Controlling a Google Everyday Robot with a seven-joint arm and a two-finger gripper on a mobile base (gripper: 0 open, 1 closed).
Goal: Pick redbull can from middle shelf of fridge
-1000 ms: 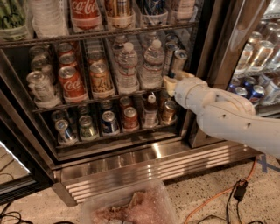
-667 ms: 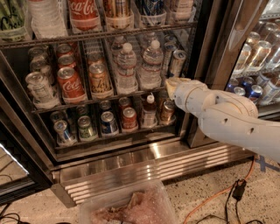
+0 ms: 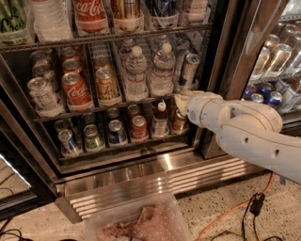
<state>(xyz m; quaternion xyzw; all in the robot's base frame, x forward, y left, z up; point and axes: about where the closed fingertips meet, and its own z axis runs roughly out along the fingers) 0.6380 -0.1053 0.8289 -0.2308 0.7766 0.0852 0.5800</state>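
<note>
One commercial fridge (image 3: 155, 181) fills most of the view. Its stainless frame and ribbed steel base enclose the redbull can (image 3: 190, 69) on every side.

1. Robot arm (image 3: 249, 132): white, jointed. It enters from below and to the viewer's right of the redbull can and extends toward the can's shelf.
2. Middle shelf (image 3: 89, 111): dark wire rack with white trays. The redbull can stands at its right end, the last item in the row.
3. Plastic tub (image 3: 136, 221): clear, on the floor well below the redbull can and to its left.
4. Coca-Cola can (image 3: 89, 14): one rack above the redbull can, well to its left.
5. Water bottles (image 3: 136, 70): two clear bottles with white caps. The nearer one is just beside the redbull can on its left.
6. Coca-Cola can (image 3: 75, 89): red, same rack as the redbull can, well to its left beyond the water bottles. A gold can (image 3: 107, 84) stands between it and the bottles.
7. Short cans (image 3: 115, 132): mixed colours, on the rack directly under the redbull can's rack, spreading to its left.
8. Orange cable (image 3: 225, 214): on the floor, far below the redbull can.
9. Gripper (image 3: 181, 100): pale tip of the arm, just below the base of the redbull can, level with the front edge of its rack. Contact with the redbull can cannot be confirmed. Whether the gripper is spread or closed cannot be told from this position.
</note>
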